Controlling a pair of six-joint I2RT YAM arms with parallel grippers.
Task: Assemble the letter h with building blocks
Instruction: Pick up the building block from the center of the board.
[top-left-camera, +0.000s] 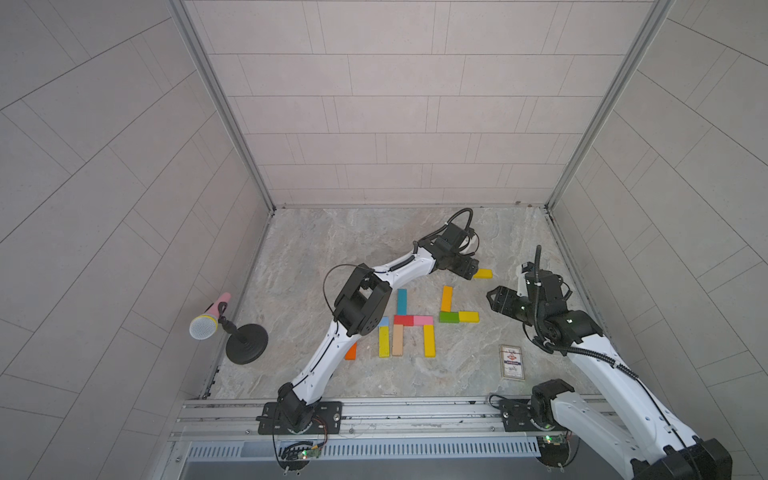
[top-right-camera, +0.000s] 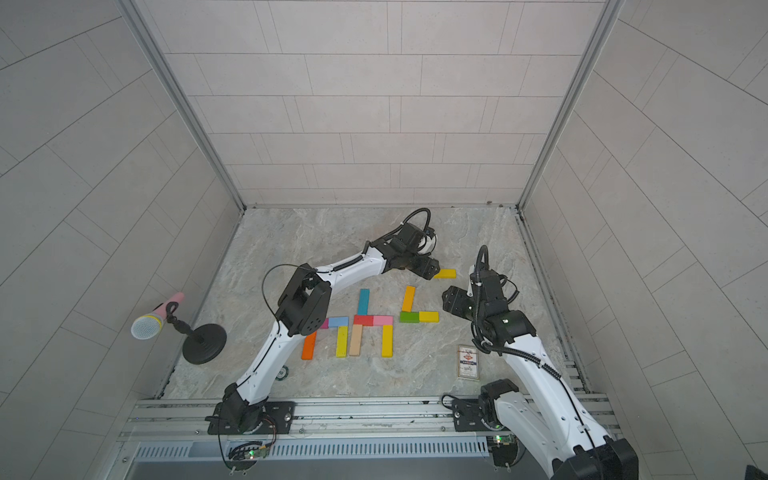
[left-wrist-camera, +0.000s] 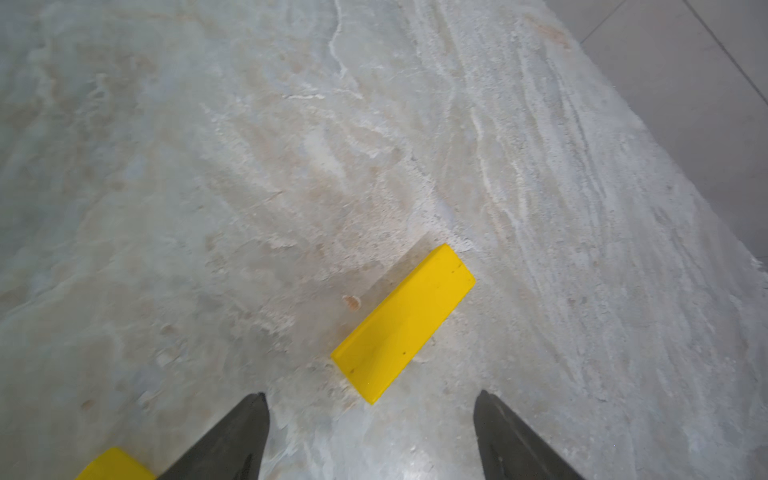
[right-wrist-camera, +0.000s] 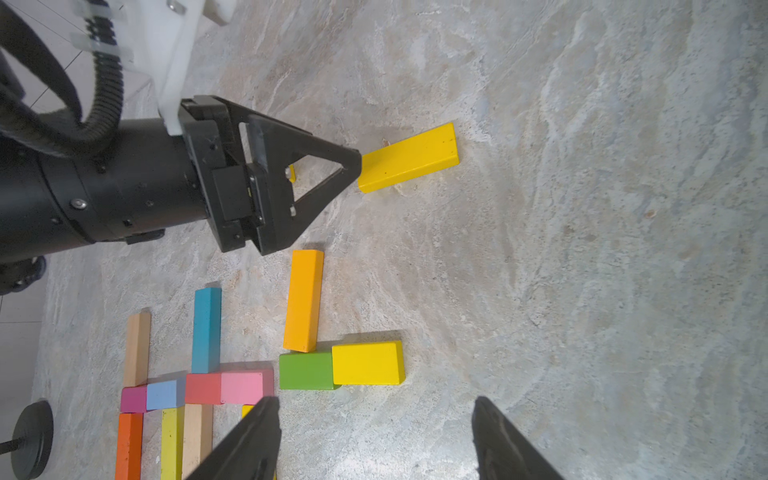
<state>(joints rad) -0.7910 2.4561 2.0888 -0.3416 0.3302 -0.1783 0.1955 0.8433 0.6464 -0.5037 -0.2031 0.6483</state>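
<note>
A loose yellow block (top-left-camera: 483, 273) (left-wrist-camera: 403, 324) lies flat on the stone table, apart from the others. My left gripper (top-left-camera: 471, 272) (left-wrist-camera: 370, 395) is open just short of it, its near corner between the fingertips, nothing held. Several blocks lie joined mid-table: teal (top-left-camera: 401, 301), red (top-left-camera: 403, 320), pink (top-left-camera: 423, 320), plain wood (top-left-camera: 397, 340) and a long yellow one (top-left-camera: 429, 340). To their right an orange block (right-wrist-camera: 303, 299) meets a green (right-wrist-camera: 305, 370) and a yellow block (right-wrist-camera: 368, 363). My right gripper (top-left-camera: 490, 296) (right-wrist-camera: 374, 399) hovers open and empty beside these.
A printed card box (top-left-camera: 512, 361) lies near the right arm's base. A microphone on a round black stand (top-left-camera: 245, 340) sits at the table's left edge. Tiled walls close in three sides; a metal rail (top-left-camera: 415, 409) runs along the front.
</note>
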